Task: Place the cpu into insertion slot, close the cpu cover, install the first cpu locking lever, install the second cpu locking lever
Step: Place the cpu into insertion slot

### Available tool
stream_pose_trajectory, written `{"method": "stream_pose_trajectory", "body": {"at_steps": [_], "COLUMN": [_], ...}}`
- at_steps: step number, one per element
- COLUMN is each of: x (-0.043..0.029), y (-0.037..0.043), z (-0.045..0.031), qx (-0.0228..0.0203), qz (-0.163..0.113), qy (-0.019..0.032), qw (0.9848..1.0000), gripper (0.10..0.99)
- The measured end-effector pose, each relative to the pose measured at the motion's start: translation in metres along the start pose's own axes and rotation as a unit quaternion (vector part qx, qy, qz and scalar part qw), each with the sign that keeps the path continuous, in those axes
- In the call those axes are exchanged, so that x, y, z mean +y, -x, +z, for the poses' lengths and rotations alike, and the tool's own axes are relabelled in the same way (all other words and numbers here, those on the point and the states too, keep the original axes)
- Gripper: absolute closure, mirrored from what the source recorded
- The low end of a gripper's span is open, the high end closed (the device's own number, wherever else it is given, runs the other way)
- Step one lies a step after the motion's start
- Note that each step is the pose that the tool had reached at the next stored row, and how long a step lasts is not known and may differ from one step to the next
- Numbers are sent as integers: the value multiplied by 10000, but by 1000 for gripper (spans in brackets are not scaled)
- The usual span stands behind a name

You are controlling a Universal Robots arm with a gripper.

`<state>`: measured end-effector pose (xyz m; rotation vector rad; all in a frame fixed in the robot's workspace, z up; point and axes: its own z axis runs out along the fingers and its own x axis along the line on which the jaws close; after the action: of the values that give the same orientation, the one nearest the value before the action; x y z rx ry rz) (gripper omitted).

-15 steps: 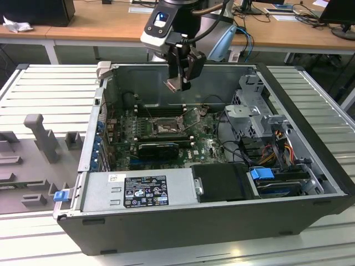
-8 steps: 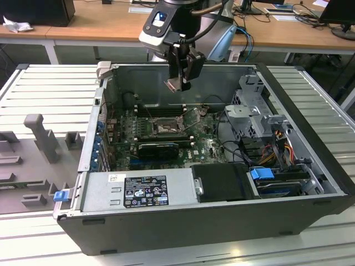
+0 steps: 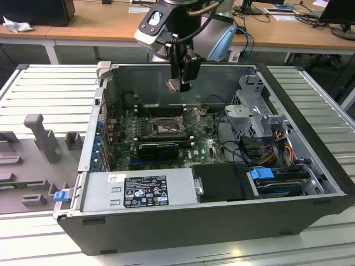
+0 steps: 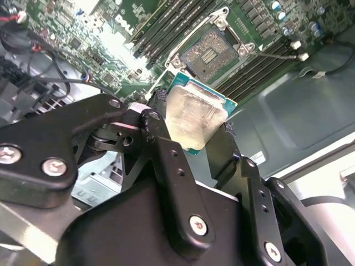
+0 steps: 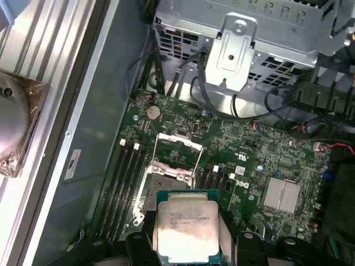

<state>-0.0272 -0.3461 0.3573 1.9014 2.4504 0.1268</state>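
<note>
My gripper [image 3: 181,82] hangs inside the open computer case, above the motherboard, shut on the cpu [image 3: 172,85]. The cpu [image 4: 194,117] is a flat silver-topped square chip on a green base, held by its edges between the black fingers [image 4: 160,138]. In the first wrist view the cpu [image 5: 186,224] sits above the near edge of the insertion slot [image 5: 166,183]. The insertion slot [image 4: 213,52] lies open below, its dark contact field bare. The cpu cover [image 5: 178,148], a thin metal frame, is swung open on the slot's far side. The insertion slot [image 3: 163,127] is below and slightly toward the exterior view's left of the gripper.
Long black memory slots [image 5: 122,183] flank the socket. A black card [image 3: 158,148] and the power supply [image 3: 138,191] lie nearer the case front. A metal drive cage [image 3: 252,108] with cables [image 3: 233,147] fills the exterior view's right. Case walls [image 3: 222,77] enclose the board.
</note>
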Motion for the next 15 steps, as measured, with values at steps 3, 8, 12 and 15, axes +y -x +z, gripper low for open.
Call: {"method": "stream_pose_trajectory", "body": {"at_steps": [3, 8, 12, 15], "x": [0, -4, -7, -7], "y": [0, 1, 1, 2], "z": [6, 51, 79, 83], "qx": [-17, -28, -34, -37], "qz": [199, 257, 273, 306], "qy": [4, 4, 3, 4], "qw": [9998, 9997, 9996, 9995], "gripper": [561, 561, 561, 561]}}
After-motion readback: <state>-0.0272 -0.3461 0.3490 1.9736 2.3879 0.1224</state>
